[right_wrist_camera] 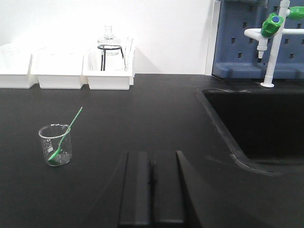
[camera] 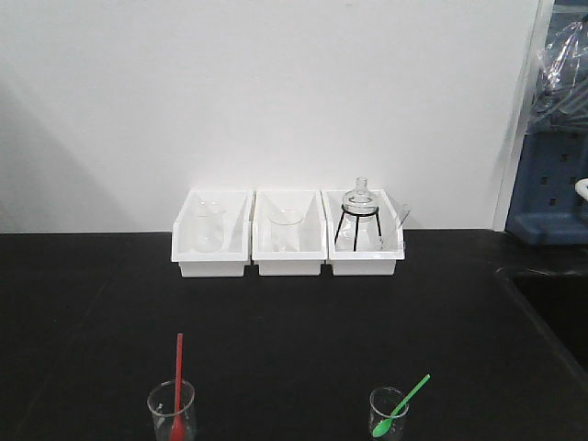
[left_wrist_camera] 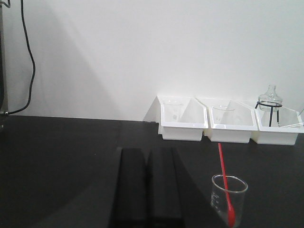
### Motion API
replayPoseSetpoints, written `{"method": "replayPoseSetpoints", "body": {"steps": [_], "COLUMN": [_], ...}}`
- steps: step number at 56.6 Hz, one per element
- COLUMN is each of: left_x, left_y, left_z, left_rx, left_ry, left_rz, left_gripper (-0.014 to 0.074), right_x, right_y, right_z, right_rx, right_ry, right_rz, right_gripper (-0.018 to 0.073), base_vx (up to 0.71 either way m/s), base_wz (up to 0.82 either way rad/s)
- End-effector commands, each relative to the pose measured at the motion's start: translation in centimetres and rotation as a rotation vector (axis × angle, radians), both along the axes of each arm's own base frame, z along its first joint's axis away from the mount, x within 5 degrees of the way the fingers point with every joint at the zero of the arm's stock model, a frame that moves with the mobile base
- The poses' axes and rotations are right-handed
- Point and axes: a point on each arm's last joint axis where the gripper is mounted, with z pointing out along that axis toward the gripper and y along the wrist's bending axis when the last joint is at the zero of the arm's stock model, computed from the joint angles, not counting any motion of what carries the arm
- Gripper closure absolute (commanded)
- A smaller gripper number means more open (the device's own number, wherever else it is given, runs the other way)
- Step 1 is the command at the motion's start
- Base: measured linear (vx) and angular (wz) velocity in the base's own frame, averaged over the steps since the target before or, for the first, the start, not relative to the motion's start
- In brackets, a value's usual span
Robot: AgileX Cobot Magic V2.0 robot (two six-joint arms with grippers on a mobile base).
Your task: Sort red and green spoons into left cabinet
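The red spoon [camera: 178,366] stands bowl-down in a small glass beaker [camera: 172,411] near the front left of the black table. The green spoon [camera: 410,396] leans in a second beaker [camera: 387,413] at the front right. In the left wrist view my left gripper [left_wrist_camera: 149,153] is shut and empty, with the red spoon [left_wrist_camera: 223,173] and its beaker [left_wrist_camera: 229,198] ahead to its right. In the right wrist view my right gripper [right_wrist_camera: 152,155] is also shut and empty, and the green spoon [right_wrist_camera: 67,135] sits ahead to its left. The left cabinet is out of view.
Three white bins [camera: 289,262] holding glassware line the back wall; the rightmost holds a flask on a black tripod [camera: 359,209]. A sunken sink [right_wrist_camera: 266,123], a white tap with a green knob [right_wrist_camera: 271,28] and a blue pegboard [right_wrist_camera: 237,47] are at the right. A black cable [left_wrist_camera: 29,57] hangs far left.
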Motion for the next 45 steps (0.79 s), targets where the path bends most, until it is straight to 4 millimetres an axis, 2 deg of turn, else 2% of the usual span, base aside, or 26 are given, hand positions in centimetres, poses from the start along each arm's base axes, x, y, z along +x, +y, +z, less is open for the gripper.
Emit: {"method": "replayPoseSetpoints", "body": {"steps": [1,45], "left_x": [-0.33,-0.33], "left_y": [0.0,0.0], "left_z": [0.89,0.89], "left_rx": [-0.013,-0.013], "left_ry": [-0.102,-0.102], "left_rz": [-0.002,-0.002], "left_gripper": [0.0603,0.0603], "right_x": [-0.03,-0.03], "right_y": [0.04,0.03], "right_z": [0.56,0.56], "right_rx": [-0.007,-0.02], "right_ry": [-0.086,-0.086], "right_rz": [0.005,0.005], "right_gripper": [0.0568,0.0568], "base_vx": [0.0,0.0], "base_wz": [0.0,0.0]}}
